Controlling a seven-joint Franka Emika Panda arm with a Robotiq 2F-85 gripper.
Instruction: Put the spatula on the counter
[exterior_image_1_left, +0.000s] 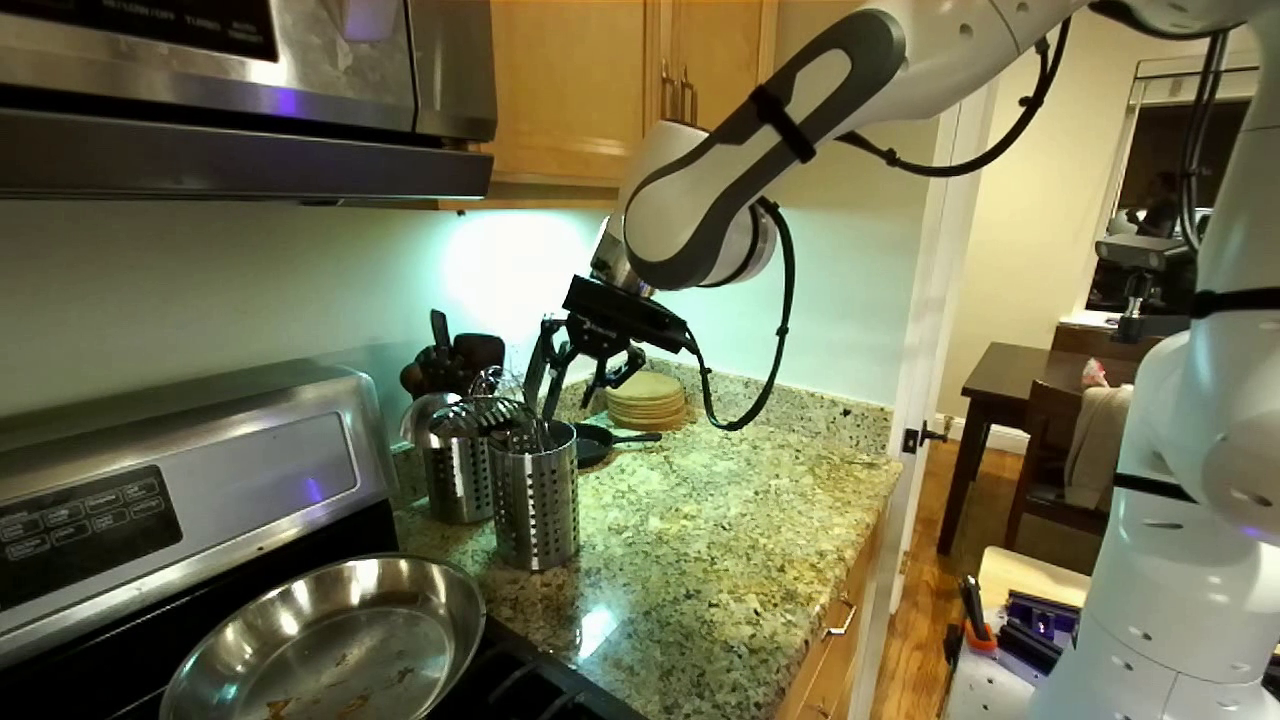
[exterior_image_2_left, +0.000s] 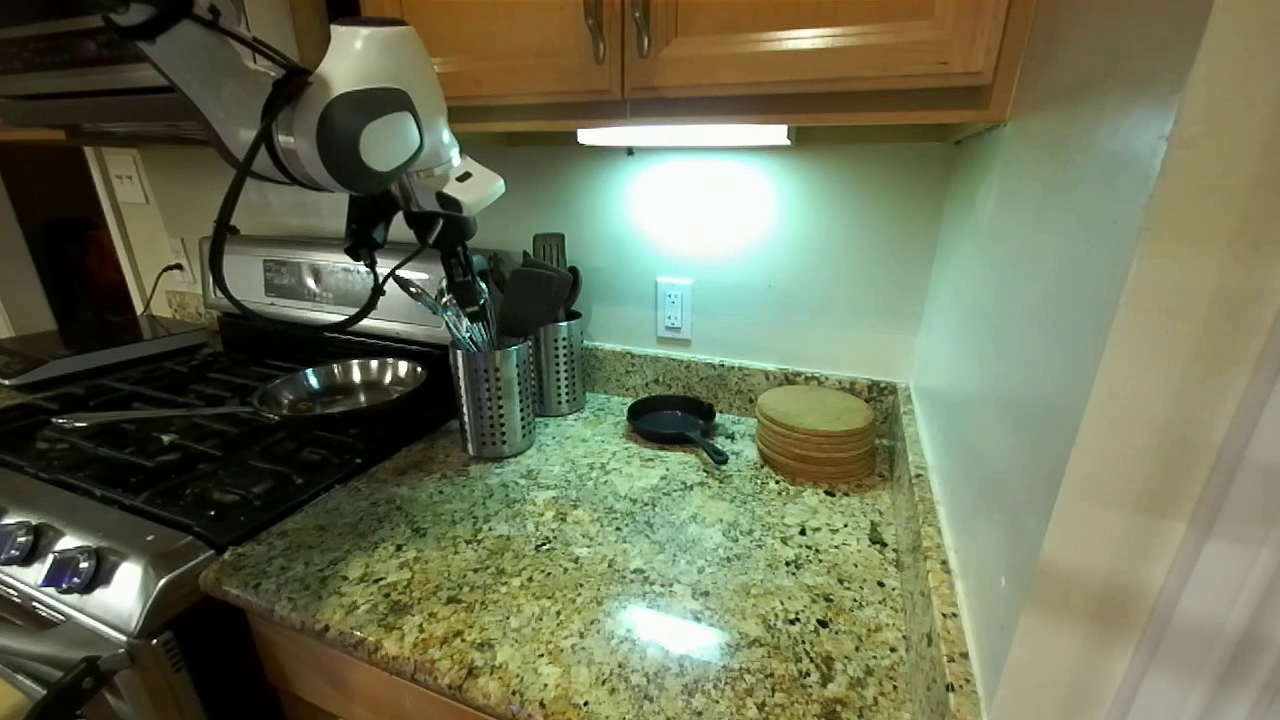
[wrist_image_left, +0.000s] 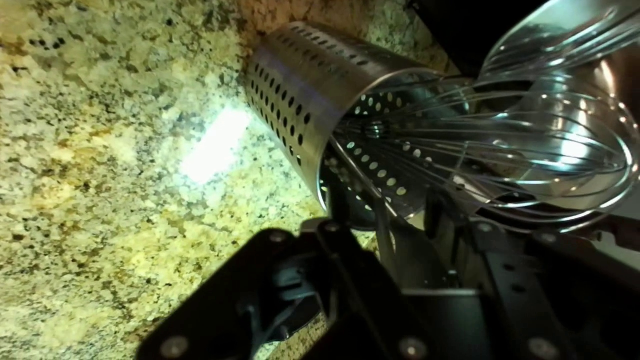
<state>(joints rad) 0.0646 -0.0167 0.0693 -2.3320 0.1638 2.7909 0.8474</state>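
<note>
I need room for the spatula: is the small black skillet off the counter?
No, in an exterior view the small black skillet rests on the counter, beside the stack of round tan discs.

In an exterior view, the pan (exterior_image_2_left: 340, 385) sits on the stove (exterior_image_2_left: 200, 480), left of the bench (exterior_image_2_left: 600, 540); the spatula (exterior_image_2_left: 532, 300) stands in the near holder (exterior_image_2_left: 497, 405), before the far holder (exterior_image_2_left: 560, 370); rightward lie the skillet (exterior_image_2_left: 672, 420), then stacked discs (exterior_image_2_left: 815, 435).
</note>
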